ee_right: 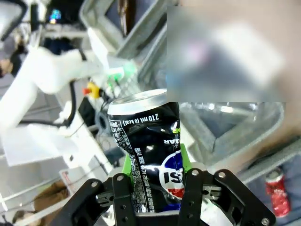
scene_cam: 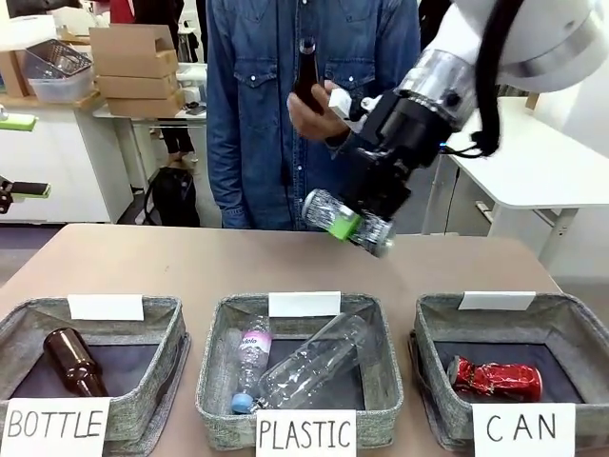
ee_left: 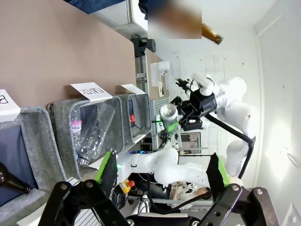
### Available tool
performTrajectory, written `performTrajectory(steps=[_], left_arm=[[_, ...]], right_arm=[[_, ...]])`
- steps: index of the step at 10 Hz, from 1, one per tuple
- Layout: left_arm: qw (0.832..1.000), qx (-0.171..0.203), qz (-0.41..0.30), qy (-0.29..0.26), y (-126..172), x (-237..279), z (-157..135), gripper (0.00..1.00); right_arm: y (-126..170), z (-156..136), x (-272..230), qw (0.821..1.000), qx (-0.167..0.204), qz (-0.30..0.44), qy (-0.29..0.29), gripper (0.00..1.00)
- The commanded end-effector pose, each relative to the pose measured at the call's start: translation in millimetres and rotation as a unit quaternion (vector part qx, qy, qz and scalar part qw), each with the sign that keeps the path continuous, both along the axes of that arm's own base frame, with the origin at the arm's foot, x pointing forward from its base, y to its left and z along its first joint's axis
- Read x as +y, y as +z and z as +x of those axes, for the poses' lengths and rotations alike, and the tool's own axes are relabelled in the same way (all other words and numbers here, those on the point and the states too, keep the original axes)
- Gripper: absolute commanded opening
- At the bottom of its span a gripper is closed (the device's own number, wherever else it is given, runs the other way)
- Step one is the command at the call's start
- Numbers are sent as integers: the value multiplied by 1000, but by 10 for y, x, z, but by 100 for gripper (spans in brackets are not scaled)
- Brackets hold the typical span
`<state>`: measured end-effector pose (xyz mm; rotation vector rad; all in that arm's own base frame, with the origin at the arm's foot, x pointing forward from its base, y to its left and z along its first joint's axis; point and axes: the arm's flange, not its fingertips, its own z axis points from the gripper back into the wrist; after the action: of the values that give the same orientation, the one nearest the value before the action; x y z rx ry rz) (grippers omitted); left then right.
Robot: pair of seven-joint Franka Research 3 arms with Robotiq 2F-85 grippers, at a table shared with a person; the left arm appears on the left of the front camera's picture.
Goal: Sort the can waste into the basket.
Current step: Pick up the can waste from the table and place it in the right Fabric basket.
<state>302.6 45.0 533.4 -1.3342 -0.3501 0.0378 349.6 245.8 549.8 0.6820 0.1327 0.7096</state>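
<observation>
The right gripper is clamped across the middle of the black metal drink can with silver ends, carrying it on its side high over the brown table so it clears the basket rims. It hangs behind the middle basket, left of the square grey fabric basket signed "CAN", where the crushed red can already lies. The left gripper waits with fingers apart, holding nothing.

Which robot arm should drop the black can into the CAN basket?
The right. Its gripper is shut on the black can, held above the table, closer to the CAN basket where the red can lies. The left gripper is open, holding nothing.
</observation>
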Motion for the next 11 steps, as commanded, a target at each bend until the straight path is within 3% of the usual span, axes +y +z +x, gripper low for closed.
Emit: performTrajectory(steps=[1, 2, 3, 4, 6, 8, 9, 11], left_arm=[[1000, -3, 1, -5, 9, 14, -26, 100], [1000, -3, 1, -5, 9, 14, -26, 100], [1000, -3, 1, -5, 9, 14, -26, 100], [1000, -3, 1, -5, 9, 14, -26, 100], [1000, -3, 1, -5, 9, 14, -26, 100], [1000, -3, 1, -5, 9, 14, -26, 100], [1000, -3, 1, -5, 9, 14, -26, 100], [1000, -3, 1, -5, 9, 14, -26, 100]], right_arm=[[24, -538, -590, 999, 35, 25, 21, 41], [2, -786, -933, 999, 44, 20, -2, 41], [-32, -936, -1218, 999, 33, 25, -29, 41], [-101, -976, -1484, 996, 4, 3, -92, 41], [-393, -870, -2038, 982, -49, -6, -183, 41], [-719, -687, -2377, 950, -79, -79, -290, 41], [-791, -623, -2456, 936, -91, -102, -323, 41], [-877, -515, -2491, 925, -120, -117, -342, 41]])
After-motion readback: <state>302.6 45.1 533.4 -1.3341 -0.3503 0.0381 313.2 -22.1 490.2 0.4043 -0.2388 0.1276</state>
